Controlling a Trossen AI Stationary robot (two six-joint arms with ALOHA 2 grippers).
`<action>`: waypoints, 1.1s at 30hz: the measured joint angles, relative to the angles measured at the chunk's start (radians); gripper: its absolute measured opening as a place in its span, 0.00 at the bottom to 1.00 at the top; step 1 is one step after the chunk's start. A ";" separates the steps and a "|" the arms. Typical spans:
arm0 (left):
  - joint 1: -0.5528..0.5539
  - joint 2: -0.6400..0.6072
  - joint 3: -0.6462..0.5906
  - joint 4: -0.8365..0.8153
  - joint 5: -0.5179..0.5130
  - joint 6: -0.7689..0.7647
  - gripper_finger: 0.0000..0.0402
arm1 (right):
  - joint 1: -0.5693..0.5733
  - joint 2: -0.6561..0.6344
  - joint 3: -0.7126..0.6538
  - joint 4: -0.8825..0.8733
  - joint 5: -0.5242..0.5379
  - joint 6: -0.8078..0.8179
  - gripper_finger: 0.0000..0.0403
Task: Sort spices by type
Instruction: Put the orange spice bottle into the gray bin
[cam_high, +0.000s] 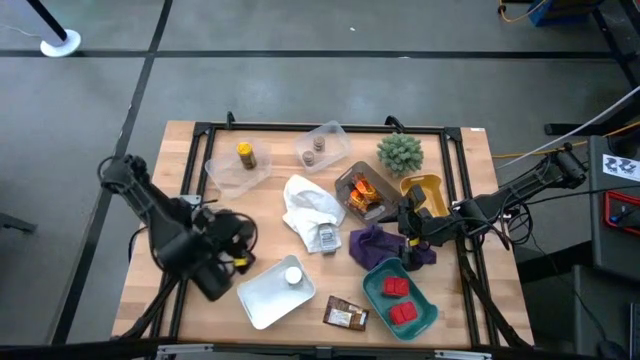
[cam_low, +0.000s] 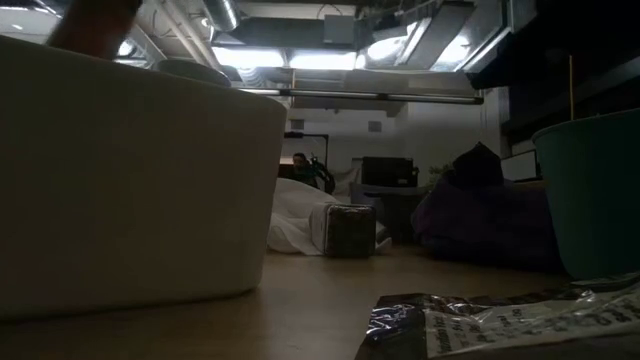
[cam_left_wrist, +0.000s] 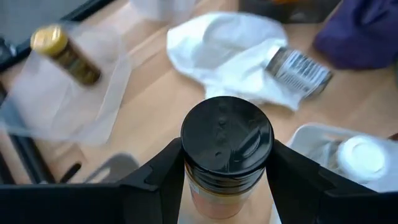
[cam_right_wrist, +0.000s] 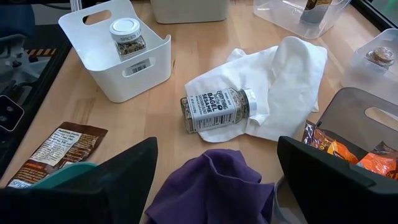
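Note:
My left gripper (cam_left_wrist: 227, 177) is over the table's left-near part (cam_high: 228, 262), shut on a black-capped jar (cam_left_wrist: 227, 140) with orange contents. My right gripper (cam_right_wrist: 216, 155) is open above the purple cloth (cam_right_wrist: 214, 186), one finger on each side of it, beside the yellow tray (cam_high: 425, 190). A bagel-seasoning jar (cam_right_wrist: 217, 109) lies on its side on the white cloth (cam_high: 310, 205). A white-capped jar (cam_high: 293, 276) stands in the white tray (cam_high: 262, 300). A yellow-capped jar (cam_high: 245, 154) and a brown jar (cam_high: 318, 148) sit in separate clear trays. My left gripper pinches the black-capped jar between its two fingers (cam_left_wrist: 165, 171), one on each side of the body just below the cap (cam_left_wrist: 221, 183). The cap faces the wrist camera. The jar's base is clear of the table.
Orange packets (cam_high: 362, 195) fill a grey tray; red boxes (cam_high: 400, 300) lie in a teal tray (cam_high: 430, 318). A brown packet (cam_high: 345, 315) lies at the near edge. A green spiky plant (cam_high: 400, 152) stands at the far side. A black frame rims the table.

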 joint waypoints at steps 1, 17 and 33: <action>-0.022 -0.007 -0.032 0.000 0.000 -0.046 0.44 | 0.000 0.000 0.000 0.000 0.000 0.000 0.82; -0.316 -0.107 -0.275 0.000 0.001 -0.431 0.44 | 0.000 0.000 -0.001 0.003 0.000 0.060 0.82; -0.375 -0.125 -0.455 0.034 0.004 -0.571 0.44 | 0.000 0.000 -0.001 0.003 0.000 0.062 0.82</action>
